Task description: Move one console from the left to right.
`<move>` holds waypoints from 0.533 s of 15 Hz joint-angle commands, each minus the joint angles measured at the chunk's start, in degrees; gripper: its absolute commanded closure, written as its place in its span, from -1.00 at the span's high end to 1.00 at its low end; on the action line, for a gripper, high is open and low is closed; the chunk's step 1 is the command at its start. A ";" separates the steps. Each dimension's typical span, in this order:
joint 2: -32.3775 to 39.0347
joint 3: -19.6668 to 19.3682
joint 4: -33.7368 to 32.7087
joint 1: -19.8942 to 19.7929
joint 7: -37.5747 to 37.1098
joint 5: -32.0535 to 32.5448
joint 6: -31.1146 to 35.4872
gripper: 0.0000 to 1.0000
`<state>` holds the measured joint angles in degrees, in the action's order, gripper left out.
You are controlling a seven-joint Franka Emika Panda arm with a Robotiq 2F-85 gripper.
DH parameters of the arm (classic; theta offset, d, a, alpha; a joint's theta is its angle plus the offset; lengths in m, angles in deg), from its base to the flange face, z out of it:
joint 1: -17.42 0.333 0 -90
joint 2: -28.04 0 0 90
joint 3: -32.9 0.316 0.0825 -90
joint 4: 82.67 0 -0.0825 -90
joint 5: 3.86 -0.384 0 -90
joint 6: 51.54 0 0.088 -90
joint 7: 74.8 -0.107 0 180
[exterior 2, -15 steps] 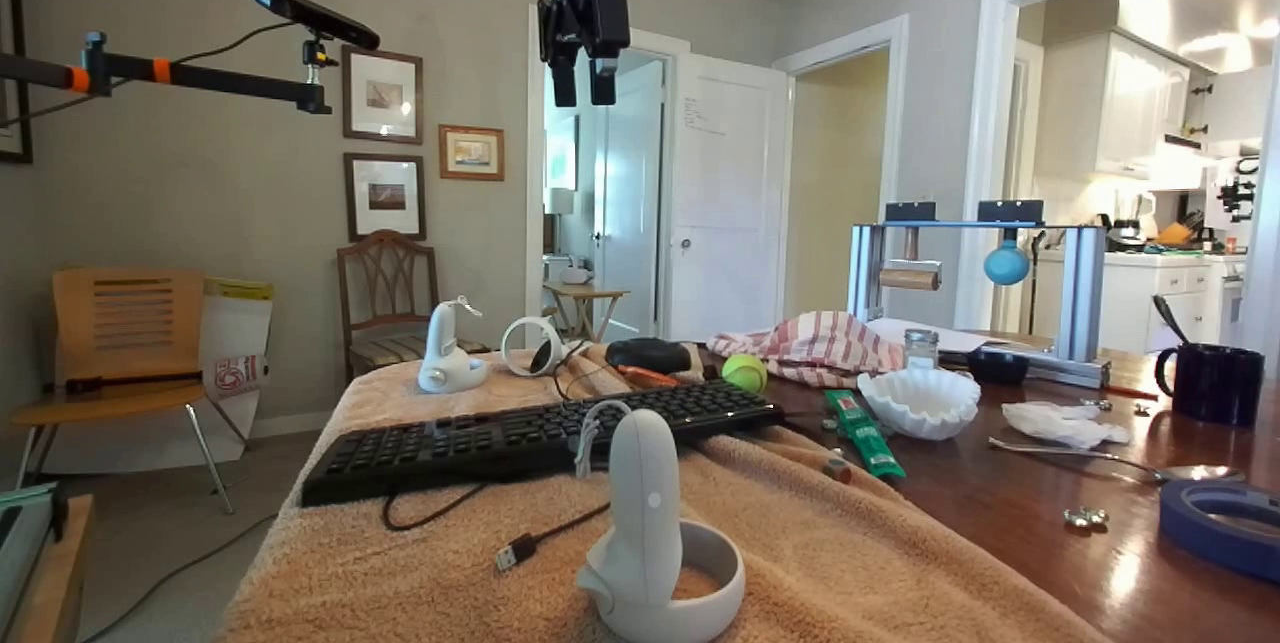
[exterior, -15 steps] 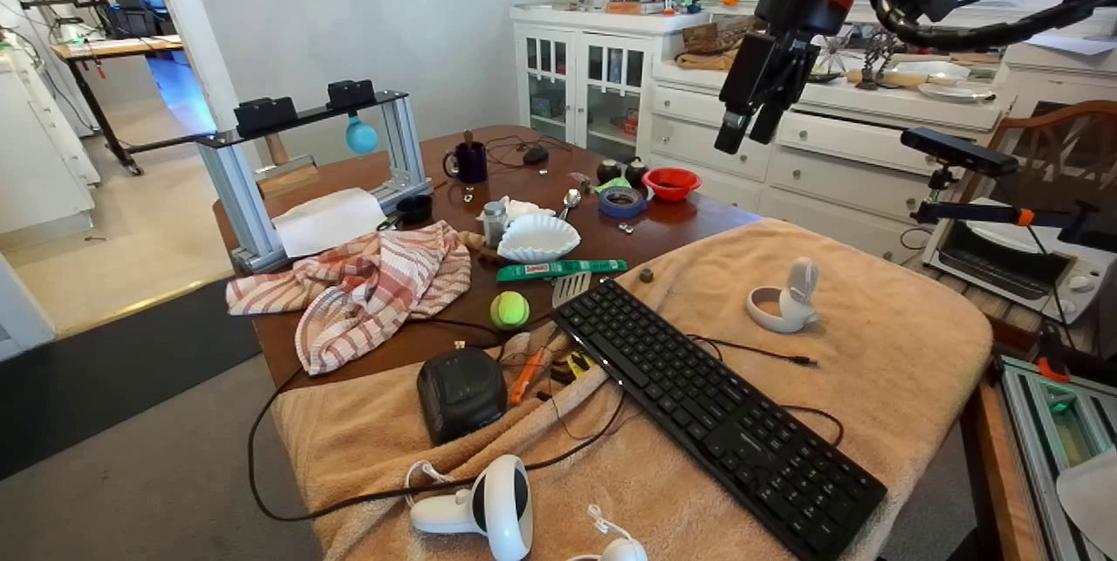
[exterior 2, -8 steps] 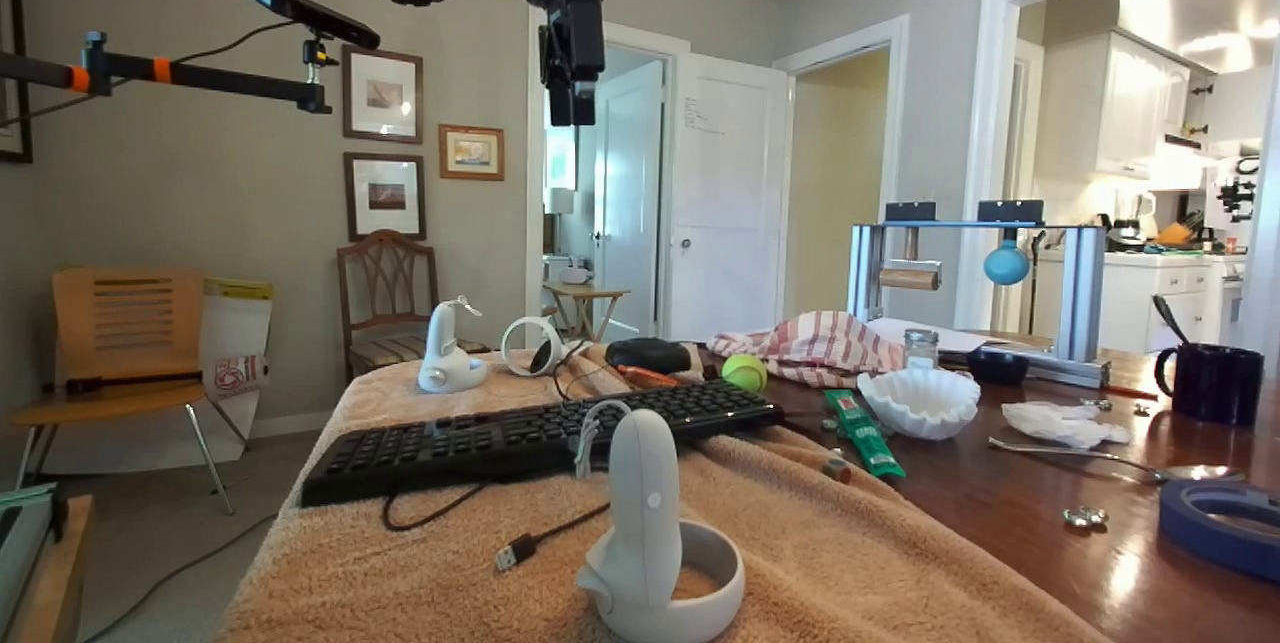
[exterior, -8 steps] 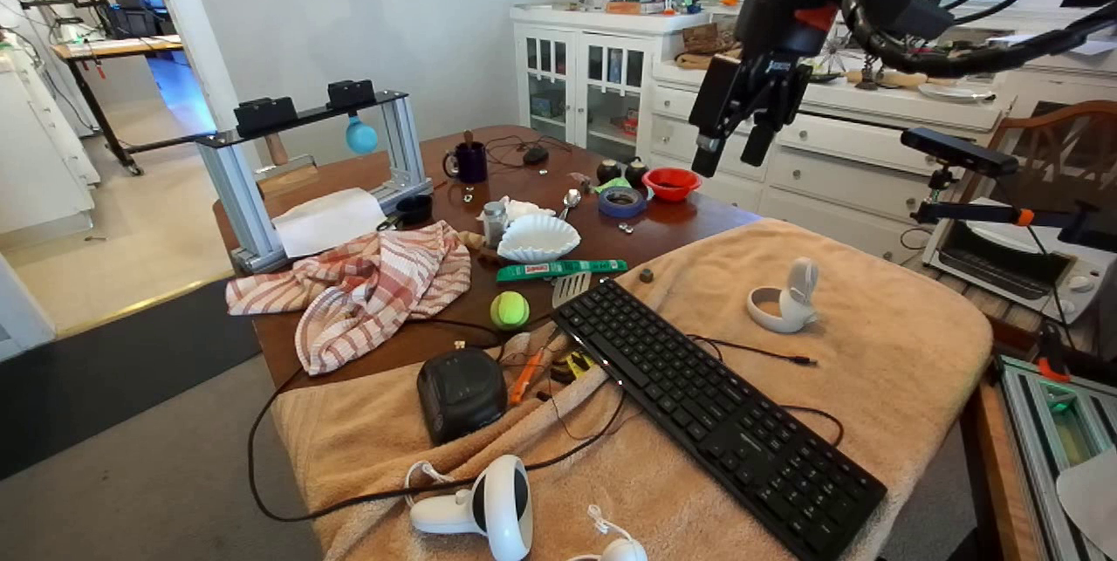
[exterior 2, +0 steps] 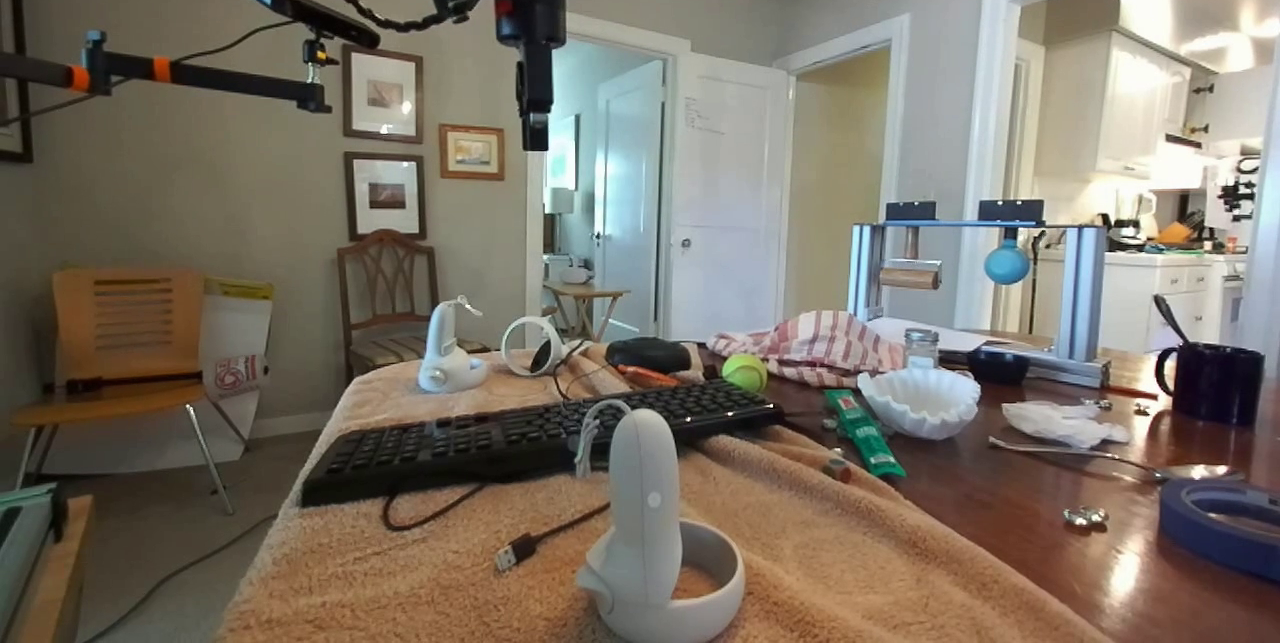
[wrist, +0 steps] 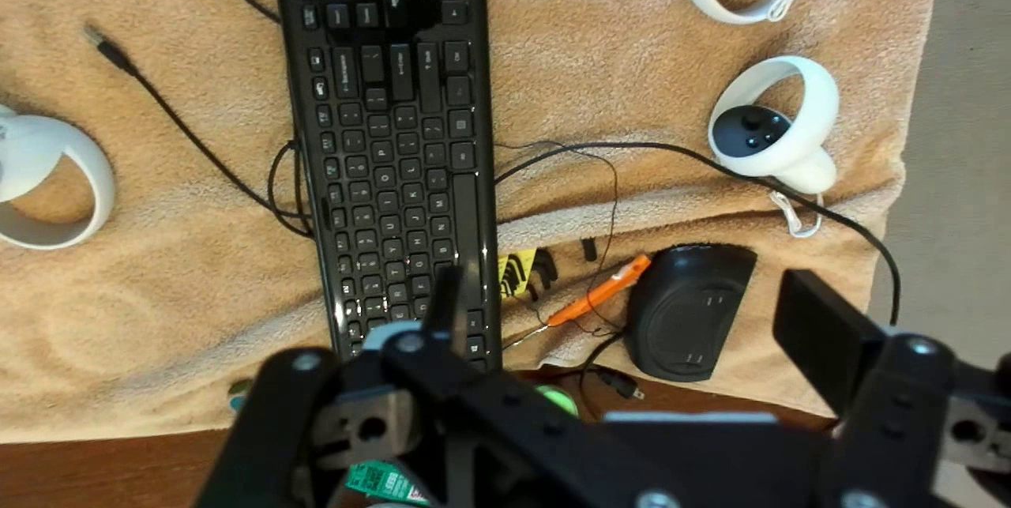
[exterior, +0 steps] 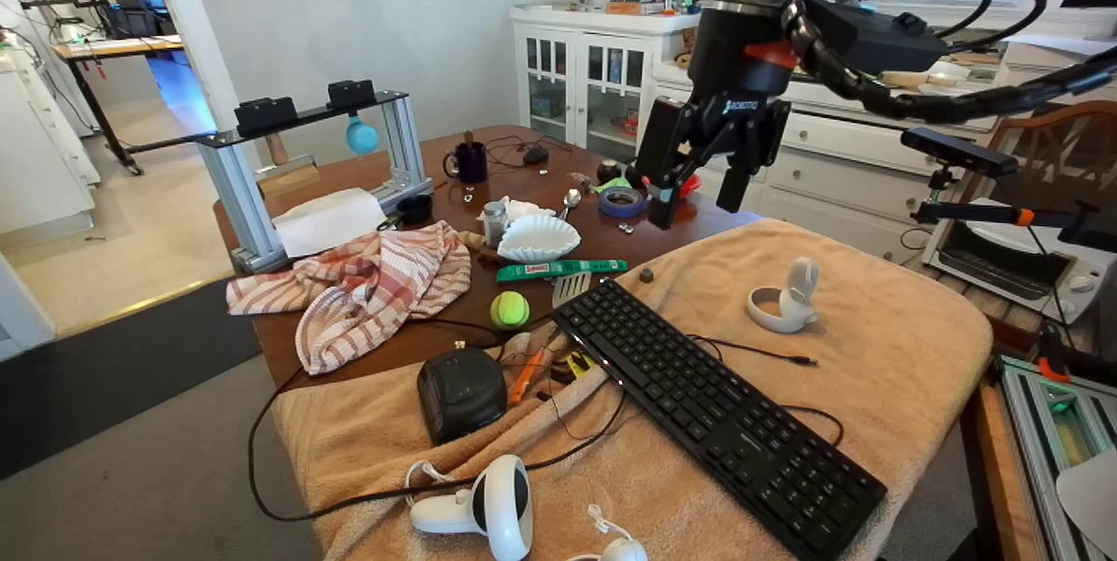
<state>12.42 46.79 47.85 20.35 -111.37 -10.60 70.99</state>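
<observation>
One wooden tabletop [exterior 2: 1010,518], three white plastic consoles [exterior 2: 648,528]

Dark glossy wood, partly under rumpled, plush tan towel [exterior: 890,325]. Tool [exterior: 697,207] hangs above, pointing down, jaws spread wide. Long black keyboard [exterior: 717,415] lies between one console and the other two. Consoles: smooth, rounded, ring-looped, all on towel.

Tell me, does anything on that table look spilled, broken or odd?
Nothing looks spilled or broken. It's untidy: the striped cloth lies crumpled on the table, and a black cable loops past the edge of the towel, where it might snag.
</observation>
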 commanded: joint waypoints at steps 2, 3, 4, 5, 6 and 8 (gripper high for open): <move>4.47 1.32 -2.82 2.96 -5.11 -1.27 0.08 1.00; 5.19 1.61 -2.89 3.60 -5.90 -1.45 0.56 1.00; 5.83 1.97 -2.74 4.24 -6.77 -1.40 1.27 1.00; 6.51 2.20 -2.77 4.89 -7.41 -1.58 1.31 1.00; 7.19 2.34 -2.68 5.52 -7.82 -1.89 1.73 1.00; 8.67 2.75 -2.49 6.70 -8.45 -2.38 2.02 1.00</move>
<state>18.05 49.17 46.11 25.34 -117.95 -11.54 71.71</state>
